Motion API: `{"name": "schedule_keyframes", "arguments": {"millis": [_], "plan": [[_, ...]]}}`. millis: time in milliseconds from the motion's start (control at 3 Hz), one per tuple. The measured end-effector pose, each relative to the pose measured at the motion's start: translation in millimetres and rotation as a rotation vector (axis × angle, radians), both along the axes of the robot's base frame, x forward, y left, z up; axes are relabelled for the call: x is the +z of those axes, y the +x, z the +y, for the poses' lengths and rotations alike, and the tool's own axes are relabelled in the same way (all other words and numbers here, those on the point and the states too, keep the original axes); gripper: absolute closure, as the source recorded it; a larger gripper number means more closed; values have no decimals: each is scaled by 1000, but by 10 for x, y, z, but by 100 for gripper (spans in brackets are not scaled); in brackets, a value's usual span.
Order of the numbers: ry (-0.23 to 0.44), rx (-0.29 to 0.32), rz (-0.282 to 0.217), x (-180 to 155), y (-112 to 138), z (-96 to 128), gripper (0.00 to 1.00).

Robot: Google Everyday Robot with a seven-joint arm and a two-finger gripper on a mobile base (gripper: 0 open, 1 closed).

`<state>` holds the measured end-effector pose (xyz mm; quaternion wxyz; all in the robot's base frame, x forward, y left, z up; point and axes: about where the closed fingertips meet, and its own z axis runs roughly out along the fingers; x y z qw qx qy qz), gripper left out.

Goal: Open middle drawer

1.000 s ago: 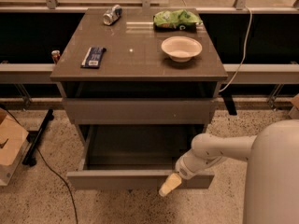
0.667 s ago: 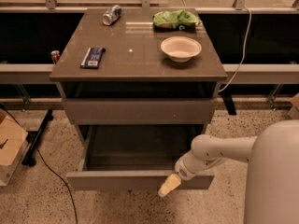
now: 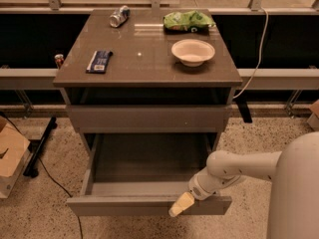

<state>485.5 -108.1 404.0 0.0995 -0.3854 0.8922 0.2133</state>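
The middle drawer [image 3: 149, 206] is pulled far out of the taupe-grey cabinet, and its plain grey box interior [image 3: 149, 161] shows empty. The uppermost drawer front [image 3: 149, 118] above it is closed. The lowest drawer is hidden under the open one. My gripper [image 3: 181, 205], cream-tipped on a white arm [image 3: 234, 166], sits against the right part of the open drawer's front, at its top edge, pointing down and to the left.
On the cabinet top [image 3: 144, 59] lie a can [image 3: 119, 16], a green chip bag [image 3: 188, 21], a white bowl [image 3: 193, 52] and a dark snack bar [image 3: 99, 61]. A cardboard box [image 3: 10, 156] and a black cable [image 3: 55, 180] are on the floor at left.
The middle drawer has come further out toward the camera, and my gripper has moved with its front edge.
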Motion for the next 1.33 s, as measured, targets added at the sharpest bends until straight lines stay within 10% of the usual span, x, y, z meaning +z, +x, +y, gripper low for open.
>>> {"name": "schedule_keyframes", "arguments": {"millis": [1333], "plan": [[-10, -177, 165, -92, -969, -110, 0]]}}
